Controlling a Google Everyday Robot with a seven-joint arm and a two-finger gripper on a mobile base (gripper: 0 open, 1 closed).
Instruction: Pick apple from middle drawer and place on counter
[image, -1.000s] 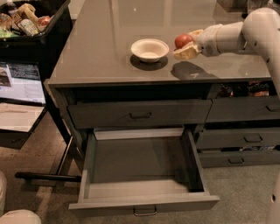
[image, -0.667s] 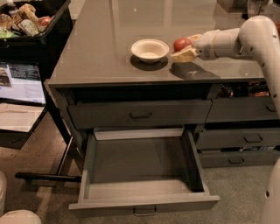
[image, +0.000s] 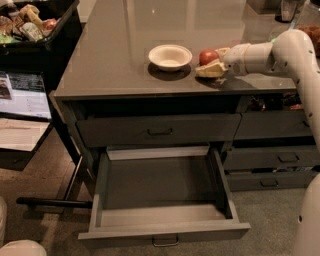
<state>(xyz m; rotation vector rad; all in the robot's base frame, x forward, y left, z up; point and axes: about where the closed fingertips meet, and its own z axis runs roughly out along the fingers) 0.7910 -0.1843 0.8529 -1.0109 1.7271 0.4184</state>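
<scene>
At the upper right of the frame, the pincer (image: 210, 62) is opening around the apple (image: 208, 55), low over the table (image: 115, 65) and just right of the bowl (image: 170, 56). At lower centre, the drawer (image: 160, 187) stands pulled out.

Red apple (image: 208, 55) by gripper (image: 209, 63) on counter (image: 120, 60)

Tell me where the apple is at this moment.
In the camera view, the apple is by the opening gripper at the right side of the counter, just right of the white bowl, above the open drawer.
</scene>
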